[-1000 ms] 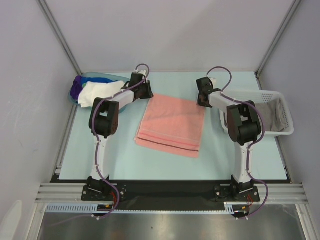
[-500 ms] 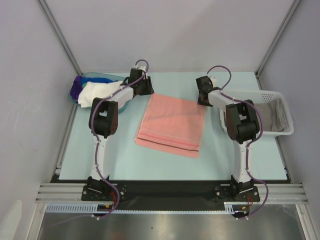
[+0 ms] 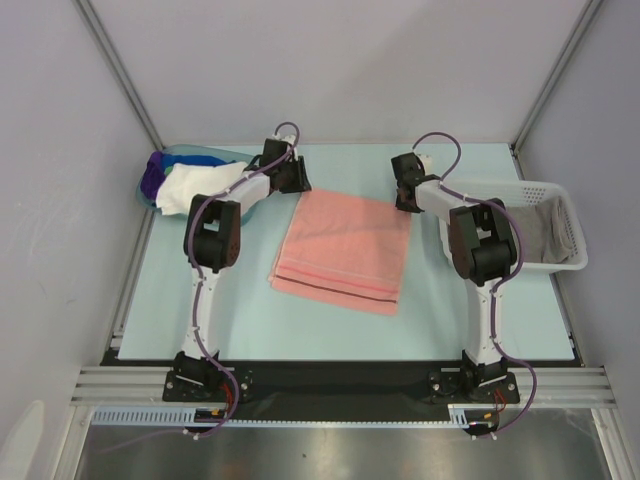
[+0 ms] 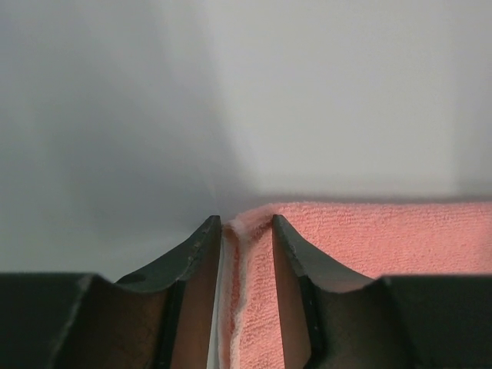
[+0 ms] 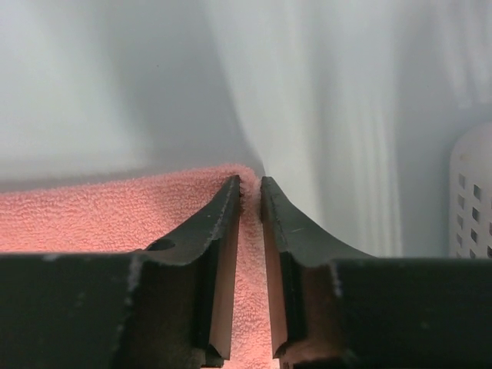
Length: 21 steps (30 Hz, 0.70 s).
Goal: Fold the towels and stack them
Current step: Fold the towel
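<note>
Towel position: The salmon pink towel [image 3: 345, 250] lies folded flat on the counter [image 3: 230, 300] in the middle of the top frame, between the two arms. Its stacked edges are shown along its lower side.

Other towels: A white towel [image 3: 195, 185] and a purple towel [image 3: 150, 178] are heaped in the blue tub [image 3: 205, 152] at upper left. A grey towel [image 3: 550, 232] is seen in the white mesh basket [image 3: 562, 190] at right.

Handling: The terry cloth is judged soft, light and limp, so sagging is expected between any two points by which it is lifted. The pile is rough rather than slippery, and nothing about it is fragile. The layers could slide apart if only the top one is caught.

Where to hold: The two upper corners are judged best, taken close to the hem with every layer included.

Left fingers [image 4: 196, 254]: These are placed at the towel's upper left corner and are parted only narrowly. The corner's hem lies in the gap and reaches the tips. Whether the cloth is actually pinched cannot be told.

Right fingers [image 5: 219, 223]: These are placed at the upper right corner and are drawn almost together. Pink cloth fills the thin slot between them, so the corner is judged to be clamped.
</note>
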{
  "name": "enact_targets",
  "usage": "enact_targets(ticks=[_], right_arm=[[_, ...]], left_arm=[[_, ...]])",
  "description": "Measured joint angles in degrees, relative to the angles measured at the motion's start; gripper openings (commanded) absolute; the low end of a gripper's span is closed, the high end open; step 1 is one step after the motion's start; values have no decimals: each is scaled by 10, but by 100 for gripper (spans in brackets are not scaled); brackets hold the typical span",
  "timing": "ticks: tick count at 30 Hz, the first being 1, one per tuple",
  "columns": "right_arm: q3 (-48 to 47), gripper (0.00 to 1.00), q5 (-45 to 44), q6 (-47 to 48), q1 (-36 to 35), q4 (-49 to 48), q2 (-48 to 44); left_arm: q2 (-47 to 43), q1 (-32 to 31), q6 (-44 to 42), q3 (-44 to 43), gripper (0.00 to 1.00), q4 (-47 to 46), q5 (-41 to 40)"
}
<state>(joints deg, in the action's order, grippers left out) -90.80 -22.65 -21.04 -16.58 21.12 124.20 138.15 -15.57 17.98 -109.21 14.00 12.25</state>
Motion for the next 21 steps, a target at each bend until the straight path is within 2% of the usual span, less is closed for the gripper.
enact_targets(ticks=[1, 2, 8, 17, 21], right_arm=[[-1, 16, 0, 0, 0, 1, 0], [-1, 14, 0, 0, 0, 1, 0], [-11, 8, -1, 3, 1, 3, 6], [-15, 0, -5, 12, 2, 2, 8], [-7, 0, -7, 17, 2, -1, -6]], left_arm=[[1, 0, 0, -2, 34, 2, 0], [3, 0, 1, -4, 23, 3, 2], [14, 0, 7, -17, 0, 7, 13], [12, 0, 10, -18, 1, 3, 15], [-21, 0, 10, 24, 1, -23, 14]])
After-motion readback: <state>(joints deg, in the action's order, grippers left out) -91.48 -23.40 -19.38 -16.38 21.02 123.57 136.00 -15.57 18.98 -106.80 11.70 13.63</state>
